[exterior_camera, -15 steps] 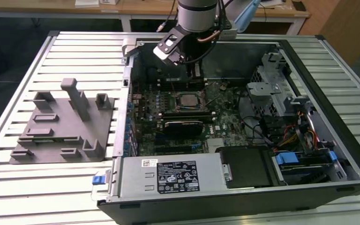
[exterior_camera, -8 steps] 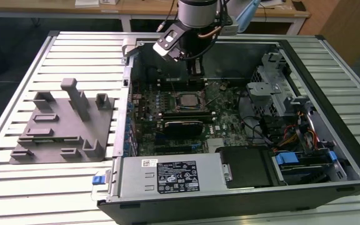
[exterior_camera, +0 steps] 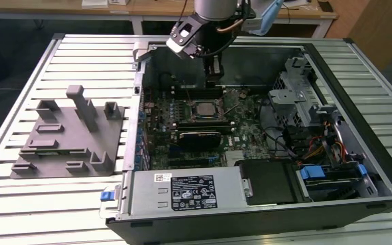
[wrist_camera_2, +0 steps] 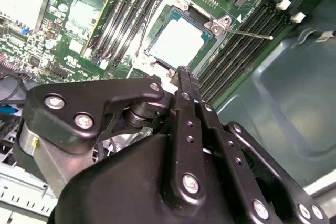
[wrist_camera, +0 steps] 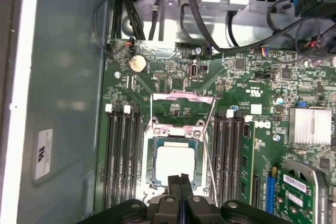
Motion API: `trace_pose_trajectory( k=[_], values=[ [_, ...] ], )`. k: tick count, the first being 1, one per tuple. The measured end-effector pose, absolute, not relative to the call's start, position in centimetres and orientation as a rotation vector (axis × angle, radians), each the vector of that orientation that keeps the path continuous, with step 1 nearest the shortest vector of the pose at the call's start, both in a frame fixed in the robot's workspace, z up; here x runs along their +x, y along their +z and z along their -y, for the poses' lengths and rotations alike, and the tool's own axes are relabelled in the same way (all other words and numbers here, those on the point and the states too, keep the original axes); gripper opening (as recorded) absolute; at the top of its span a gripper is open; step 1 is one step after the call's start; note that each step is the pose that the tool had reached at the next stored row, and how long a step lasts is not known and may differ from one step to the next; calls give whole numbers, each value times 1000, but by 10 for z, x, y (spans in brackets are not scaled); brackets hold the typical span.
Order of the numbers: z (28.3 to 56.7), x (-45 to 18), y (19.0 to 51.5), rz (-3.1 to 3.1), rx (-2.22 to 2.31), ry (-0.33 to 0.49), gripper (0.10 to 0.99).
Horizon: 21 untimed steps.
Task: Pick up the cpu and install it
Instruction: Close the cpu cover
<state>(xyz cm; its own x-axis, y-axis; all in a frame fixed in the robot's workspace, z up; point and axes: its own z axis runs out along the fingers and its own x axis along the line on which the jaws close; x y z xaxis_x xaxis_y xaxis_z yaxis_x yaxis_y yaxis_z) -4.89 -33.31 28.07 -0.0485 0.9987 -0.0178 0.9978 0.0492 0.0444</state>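
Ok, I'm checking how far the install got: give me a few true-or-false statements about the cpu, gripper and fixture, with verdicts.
1. The cpu lies in the socket on the motherboard. True.
2. The gripper grips the cpu. False: it is shut on nothing, close to the cpu.
3. The grey fixture stands inside the computer case. False: it stands on the slatted table, to the exterior view's left of the case.
4. Memory slots flank the socket on both sides. True.

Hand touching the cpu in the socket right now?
Apart. In the exterior view the hand ends above the memory slots, short of the cpu.
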Motion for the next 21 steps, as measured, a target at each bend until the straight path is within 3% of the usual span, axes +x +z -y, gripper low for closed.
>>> trace_pose_trajectory(
  k=[21],
  values=[
    [333, -17, 284, -2244, 2137, 31, 106]
  ],
)
